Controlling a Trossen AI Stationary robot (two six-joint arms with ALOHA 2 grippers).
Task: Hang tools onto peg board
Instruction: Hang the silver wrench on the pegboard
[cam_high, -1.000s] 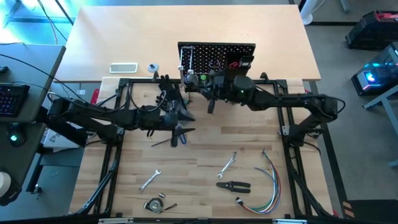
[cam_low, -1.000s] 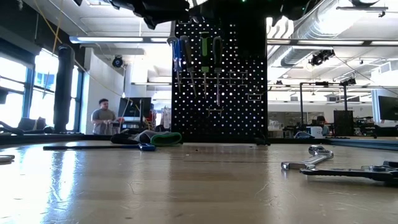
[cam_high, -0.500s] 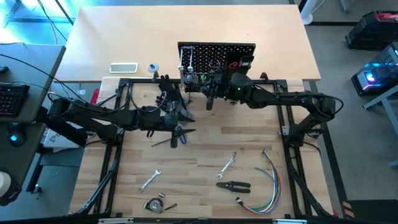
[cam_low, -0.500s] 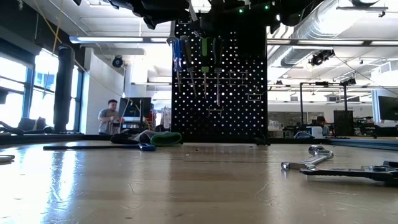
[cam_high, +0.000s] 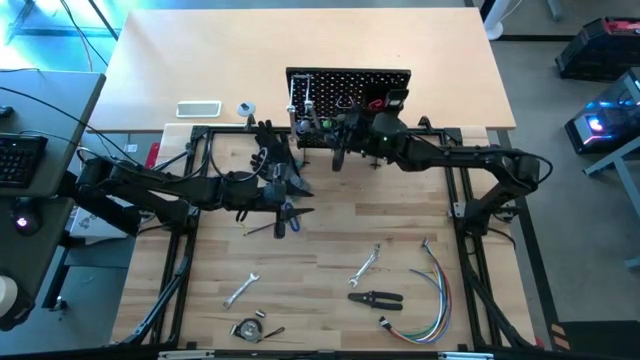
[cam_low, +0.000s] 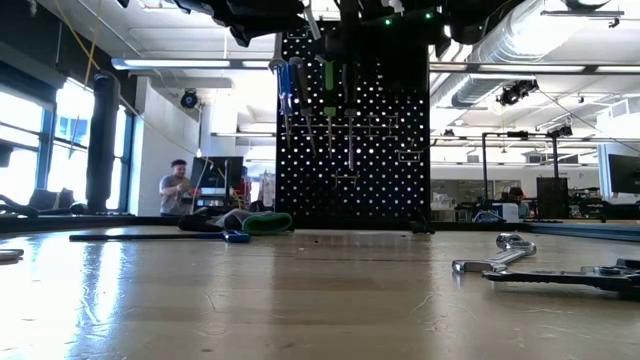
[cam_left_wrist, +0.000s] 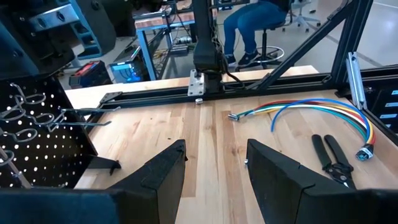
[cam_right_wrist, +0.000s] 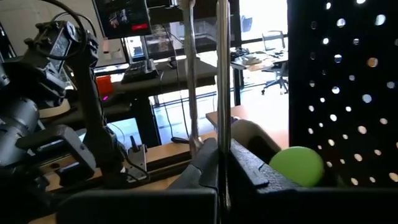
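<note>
Here right gripper (cam_high: 338, 133) pinches wrench (cam_right_wrist: 220, 93) beside peg board (cam_high: 350, 82).

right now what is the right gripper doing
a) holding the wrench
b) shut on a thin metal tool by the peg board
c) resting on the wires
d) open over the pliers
b: the right gripper is shut on a thin metal tool beside the peg board.

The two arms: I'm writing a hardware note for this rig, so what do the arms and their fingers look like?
Both the left arm and the right arm are dark, jointed links with black cables running along them. The left gripper has two broad, matte black wedge-shaped fingers. The right gripper has similar black, textured fingers. Small green lights glow near the right wrist in the low view.
</note>
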